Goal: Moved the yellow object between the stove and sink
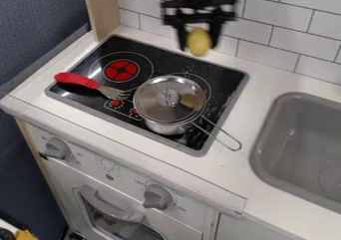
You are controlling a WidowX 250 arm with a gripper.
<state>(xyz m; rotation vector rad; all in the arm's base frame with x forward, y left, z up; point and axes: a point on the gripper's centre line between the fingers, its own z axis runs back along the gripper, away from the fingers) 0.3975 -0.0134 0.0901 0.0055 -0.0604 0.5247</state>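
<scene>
Up at top centre, the black gripper (198, 46) has the yellow object (199, 39) pinched between its fingers!
Mid-frame, a lidded metal saucepan (164, 126) sits on the black cooktop (229, 79), red-handled utensil (81, 80) to its left; grey sink (265, 152), right edge.

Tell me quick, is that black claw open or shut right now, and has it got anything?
Gripper: closed on the yellow object, holding it in the air.
</scene>
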